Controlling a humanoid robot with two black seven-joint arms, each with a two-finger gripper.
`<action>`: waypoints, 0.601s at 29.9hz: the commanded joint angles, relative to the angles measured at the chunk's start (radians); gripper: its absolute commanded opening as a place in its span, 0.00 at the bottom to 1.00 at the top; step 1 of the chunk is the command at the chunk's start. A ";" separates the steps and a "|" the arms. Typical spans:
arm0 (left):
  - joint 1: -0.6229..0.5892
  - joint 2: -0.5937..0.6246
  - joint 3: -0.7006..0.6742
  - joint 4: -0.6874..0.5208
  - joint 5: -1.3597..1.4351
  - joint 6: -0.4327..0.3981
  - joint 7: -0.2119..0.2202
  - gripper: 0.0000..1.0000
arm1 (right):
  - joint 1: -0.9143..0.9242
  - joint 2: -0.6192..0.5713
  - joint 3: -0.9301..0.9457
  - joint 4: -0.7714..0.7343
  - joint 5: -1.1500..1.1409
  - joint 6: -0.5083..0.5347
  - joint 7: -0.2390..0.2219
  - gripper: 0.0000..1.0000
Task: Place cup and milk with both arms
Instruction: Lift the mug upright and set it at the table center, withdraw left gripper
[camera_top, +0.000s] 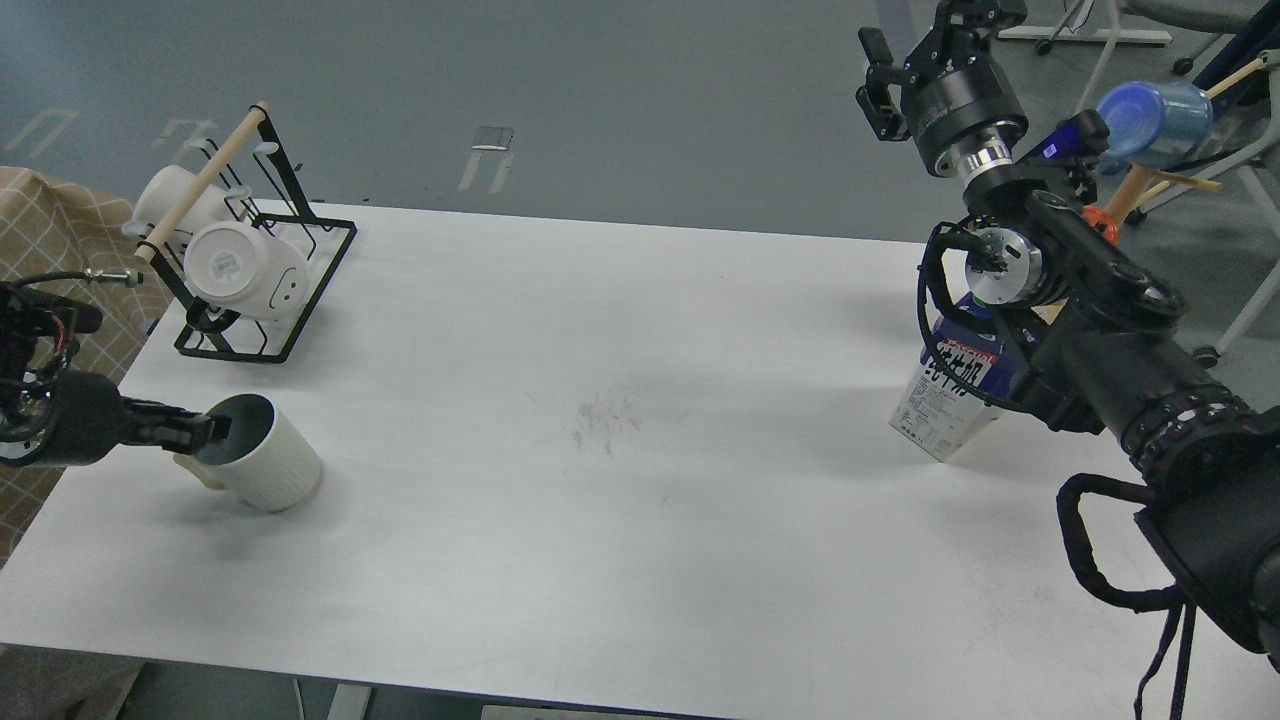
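Observation:
The cup (268, 468), a white ribbed mug with a dark grey inside, is at the near left of the white table (620, 480), tilted toward the left. My left gripper (212, 431) comes in from the left and is shut on its rim, with one finger inside the mouth. The milk (943, 398), a blue-and-white carton with black characters, stands upright at the right side of the table. Its top and cap are hidden behind my right arm. My right gripper (920, 45) is raised well above and beyond the carton, open and empty.
A black wire rack (300, 300) with a wooden bar stands at the back left, holding a white smiley-face cup (248, 270) and another white cup (170, 200). A blue plastic water bottle is beyond the table's back right corner. A chequered cloth (60, 230) lies at the left.

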 joint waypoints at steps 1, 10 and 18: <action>-0.083 0.039 -0.001 -0.105 -0.002 -0.004 0.000 0.00 | 0.007 0.000 0.001 0.000 0.000 -0.002 0.000 1.00; -0.307 -0.014 -0.001 -0.344 0.001 -0.051 0.000 0.00 | 0.070 0.000 0.001 -0.009 0.000 -0.008 0.000 1.00; -0.357 -0.351 0.011 -0.200 0.121 -0.051 0.000 0.00 | 0.109 0.000 -0.001 -0.015 0.000 -0.044 0.000 1.00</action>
